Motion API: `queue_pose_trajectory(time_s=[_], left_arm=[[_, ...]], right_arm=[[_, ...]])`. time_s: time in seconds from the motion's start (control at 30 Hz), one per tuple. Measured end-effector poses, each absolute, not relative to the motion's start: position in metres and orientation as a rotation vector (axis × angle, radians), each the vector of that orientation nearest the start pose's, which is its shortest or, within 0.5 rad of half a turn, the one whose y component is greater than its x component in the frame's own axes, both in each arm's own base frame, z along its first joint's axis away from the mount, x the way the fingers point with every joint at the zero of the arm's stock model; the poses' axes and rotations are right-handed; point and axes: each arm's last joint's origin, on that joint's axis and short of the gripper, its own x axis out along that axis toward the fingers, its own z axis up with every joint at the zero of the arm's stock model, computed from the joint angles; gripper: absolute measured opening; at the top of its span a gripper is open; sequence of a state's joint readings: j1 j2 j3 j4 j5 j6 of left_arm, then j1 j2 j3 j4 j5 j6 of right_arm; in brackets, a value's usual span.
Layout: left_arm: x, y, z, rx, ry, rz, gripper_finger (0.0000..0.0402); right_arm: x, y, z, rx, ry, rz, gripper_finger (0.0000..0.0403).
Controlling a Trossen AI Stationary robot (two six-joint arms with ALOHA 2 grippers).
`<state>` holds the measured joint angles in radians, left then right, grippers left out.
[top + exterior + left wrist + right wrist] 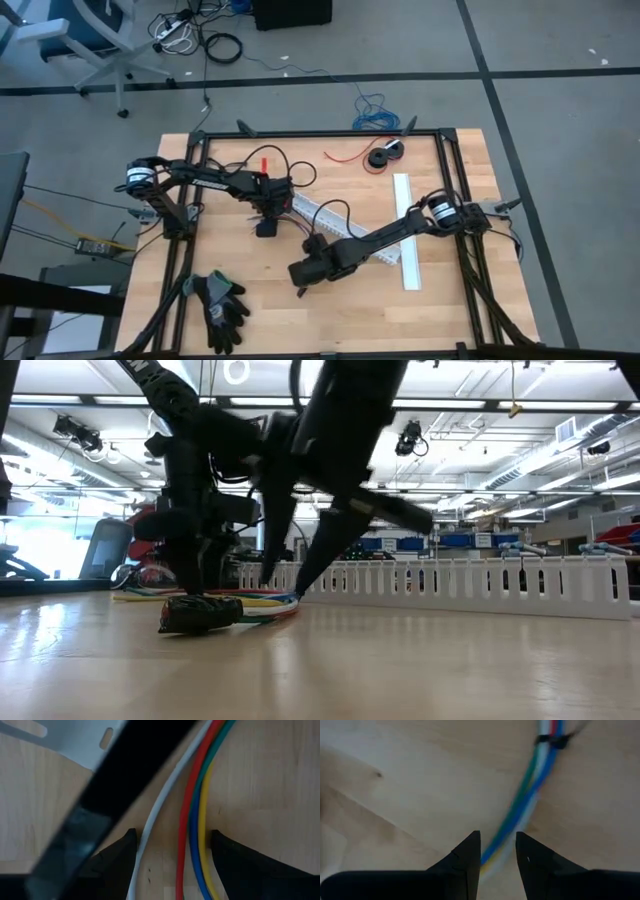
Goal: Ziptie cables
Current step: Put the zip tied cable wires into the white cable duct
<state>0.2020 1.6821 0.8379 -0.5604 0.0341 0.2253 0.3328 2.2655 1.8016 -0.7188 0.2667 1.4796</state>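
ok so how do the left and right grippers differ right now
The left gripper holds its jaws wide, straddling the cables; the right gripper leaves only a narrow gap between its jaws. The right gripper is nearer the black gloves than the left gripper. Both are open, low over the same bundle.

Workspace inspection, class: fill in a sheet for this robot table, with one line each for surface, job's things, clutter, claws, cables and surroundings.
Surface: wooden table top, black frame at the edges.
Job's things: cables, coloured wires lying flat; a dark tie already around them in the right wrist view.
Clutter: black gloves, slotted white duct, white strip, red wire with a black spool.
Claws: left claw open, straddling the cables; right claw open, low over the cables.
Cables: blue wire coil off the far edge.
Surroundings: office chair, floor leads, workshop behind.
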Motion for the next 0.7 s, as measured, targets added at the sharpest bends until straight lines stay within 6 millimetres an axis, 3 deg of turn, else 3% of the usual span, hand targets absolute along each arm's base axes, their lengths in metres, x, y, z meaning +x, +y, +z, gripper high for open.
queue_pose_trajectory(time_s=[0.17,0.33,0.7], left_arm=[[0.268,0.054,0.127,0.020,1.401,-0.020,0.0262],[0.268,0.054,0.127,0.020,1.400,-0.025,0.0262],[0.267,0.046,0.127,-0.008,1.415,-0.048,0.0262]], right_arm=[[0.454,0.147,0.148,1.030,0.953,-0.778,0.0111],[0.447,0.147,0.146,1.030,1.031,-0.830,0.0111],[0.421,0.145,0.152,0.693,1.343,-0.760,0.0111]])
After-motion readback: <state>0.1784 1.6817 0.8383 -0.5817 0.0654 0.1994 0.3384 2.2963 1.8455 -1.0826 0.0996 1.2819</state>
